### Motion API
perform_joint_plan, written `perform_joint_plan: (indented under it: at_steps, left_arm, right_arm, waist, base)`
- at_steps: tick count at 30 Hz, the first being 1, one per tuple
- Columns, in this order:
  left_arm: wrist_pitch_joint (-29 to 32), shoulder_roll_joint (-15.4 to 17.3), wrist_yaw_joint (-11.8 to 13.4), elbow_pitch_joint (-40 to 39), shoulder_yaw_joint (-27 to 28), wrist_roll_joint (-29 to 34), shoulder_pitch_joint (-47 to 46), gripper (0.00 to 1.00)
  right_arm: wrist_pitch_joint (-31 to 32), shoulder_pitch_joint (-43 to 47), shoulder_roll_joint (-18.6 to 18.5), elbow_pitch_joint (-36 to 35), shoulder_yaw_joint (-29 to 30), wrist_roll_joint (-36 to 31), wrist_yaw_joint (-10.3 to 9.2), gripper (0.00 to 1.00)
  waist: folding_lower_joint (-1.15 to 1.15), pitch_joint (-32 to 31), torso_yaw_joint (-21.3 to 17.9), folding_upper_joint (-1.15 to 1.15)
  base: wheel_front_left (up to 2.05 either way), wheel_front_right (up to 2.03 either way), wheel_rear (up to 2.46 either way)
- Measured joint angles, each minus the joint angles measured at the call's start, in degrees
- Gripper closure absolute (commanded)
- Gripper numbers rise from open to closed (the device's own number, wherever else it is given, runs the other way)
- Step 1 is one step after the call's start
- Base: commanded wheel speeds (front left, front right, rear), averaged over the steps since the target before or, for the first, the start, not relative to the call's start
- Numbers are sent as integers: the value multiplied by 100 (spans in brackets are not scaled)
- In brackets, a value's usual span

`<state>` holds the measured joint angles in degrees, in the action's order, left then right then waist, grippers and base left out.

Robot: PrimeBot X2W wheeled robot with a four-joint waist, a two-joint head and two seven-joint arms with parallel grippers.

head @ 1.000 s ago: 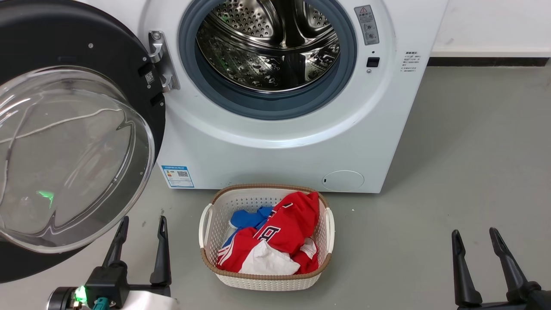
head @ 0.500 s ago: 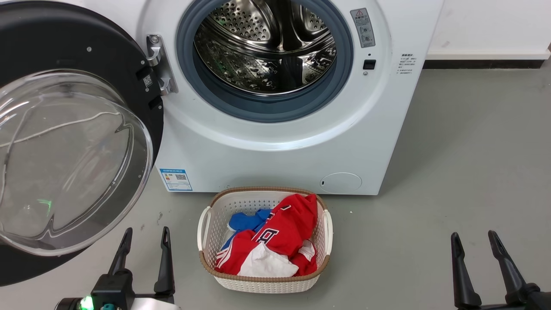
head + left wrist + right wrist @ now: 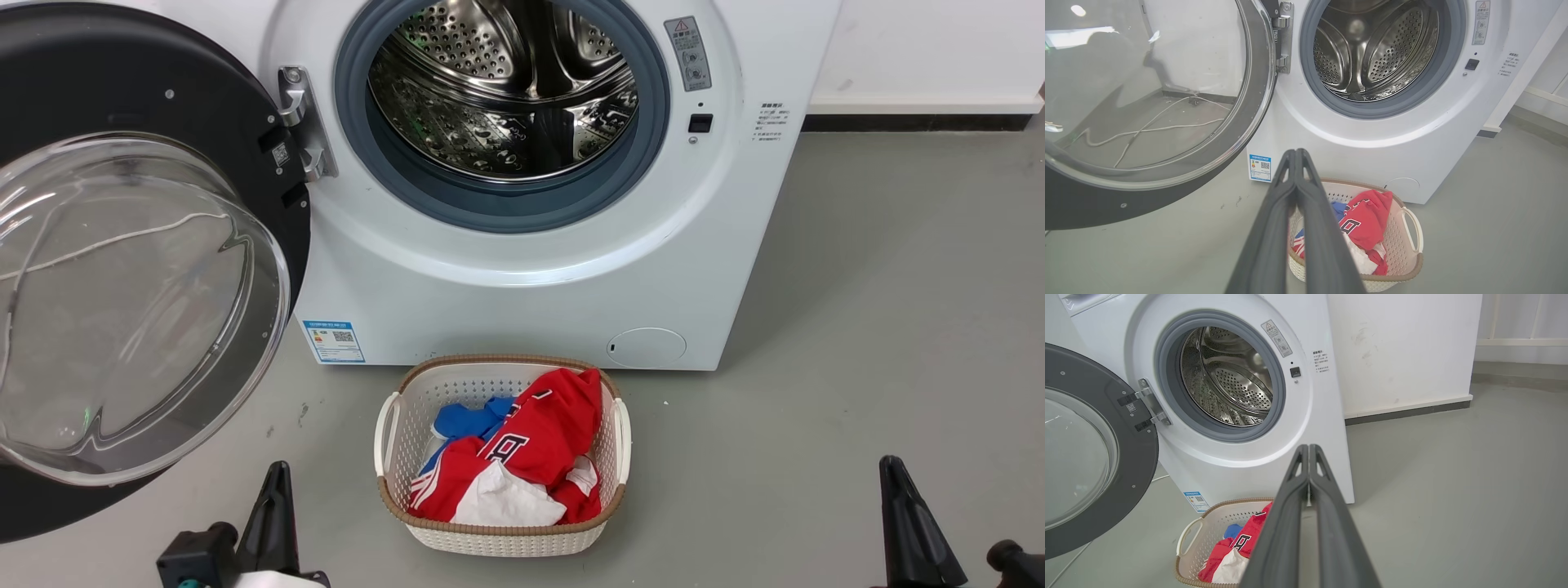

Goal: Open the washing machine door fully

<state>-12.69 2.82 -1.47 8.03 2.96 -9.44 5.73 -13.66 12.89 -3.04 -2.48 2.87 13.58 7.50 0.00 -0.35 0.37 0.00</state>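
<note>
The washing machine door hangs swung out to the left on its metal hinge, black rim around a clear glass bowl. It leaves the steel drum of the white machine exposed. The door also appears in the left wrist view and the right wrist view. My left gripper sits low, below the door's bottom edge and apart from it, shut on nothing. My right gripper is low on the right over bare floor, also shut and empty.
A white laundry basket with red, blue and white clothes stands on the grey floor right before the machine, between my grippers. A small round service flap is at the machine's lower right. A white cable lies on the floor behind the door glass.
Both grippers have gone from open to shut and sunk lower in the head view. The door stands where it was.
</note>
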Motion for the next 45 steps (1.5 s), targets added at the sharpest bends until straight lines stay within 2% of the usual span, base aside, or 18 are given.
perform_joint_plan:
  at_steps: [21,45]
  left_arm:
    - [491,-1,-158,130,69,-2245,-265,100]
    - [960,0,-292,287,157,-4250,-558,100]
  right_arm:
    - [412,-493,-105,446,-74,2281,-1,100]
    - [824,-917,-155,837,-68,4231,-1,100]
  waist:
    - [0,10,-7,0]
    - [0,20,-14,0]
  base:
    - [0,0,0]
    - [0,0,0]
